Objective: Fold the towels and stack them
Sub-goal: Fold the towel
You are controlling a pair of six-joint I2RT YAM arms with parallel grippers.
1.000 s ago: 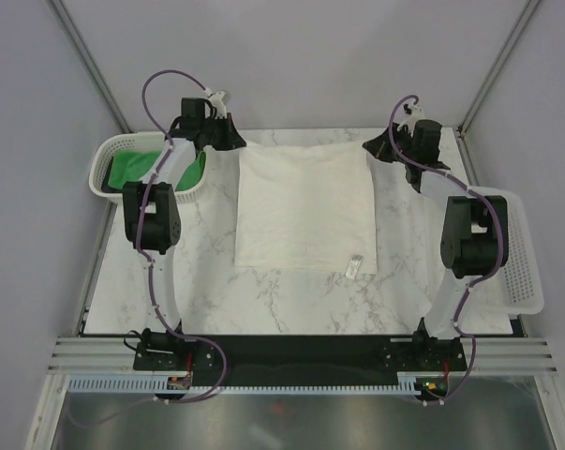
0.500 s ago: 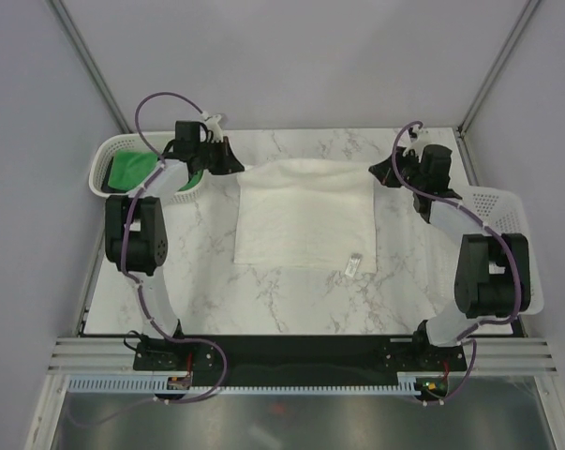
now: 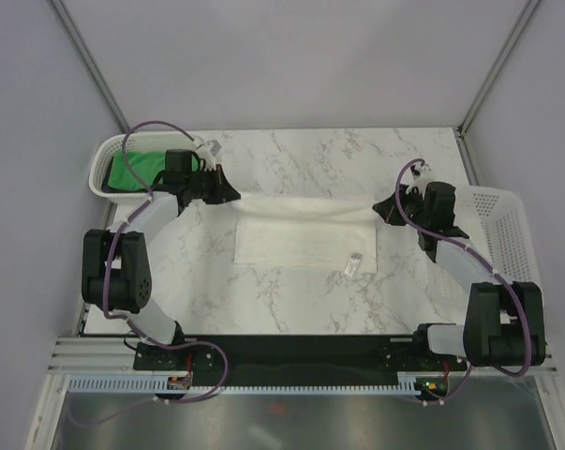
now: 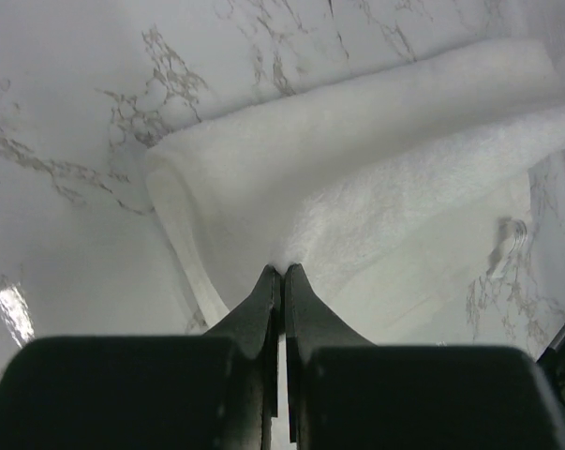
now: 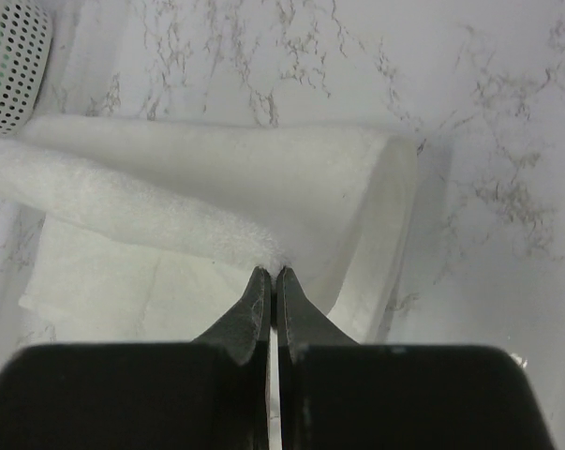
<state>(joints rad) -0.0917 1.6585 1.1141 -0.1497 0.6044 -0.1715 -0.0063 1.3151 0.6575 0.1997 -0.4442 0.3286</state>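
Nearest the arm bases, the white towel (image 3: pixel 305 239) lies flat on the marble surface (image 3: pixel 291 309), with a small label (image 3: pixel 354 264) close to its near right corner. That near edge sits where it was a second ago. What has changed is the far edge. It lay spread out toward the back of the surface, and both arms have since drawn it up and toward the bases, so the towel now shows as a much shorter band from above.

Just beyond the flat part, the left end effector (image 3: pixel 228 194) is clenched on the towel's left corner and the right end effector (image 3: pixel 379 206) is clenched on its right corner. Each wrist view shows the fingers pinched tight on a ridge of fluffy cloth. The held edge stretches taut between them, raised over the lower layer, and a rounded fold is forming behind it.

I judge the first half-fold to be under way but unfinished, because the carried edge has not reached the near edge. The remaining travel should keep both corners level, or the layers will land skewed.

Farther back on the left, the green towel (image 3: pixel 125 171) lies inside a white mesh basket (image 3: pixel 104 183), already folded. A second basket (image 3: pixel 512 234) stands at the right edge.
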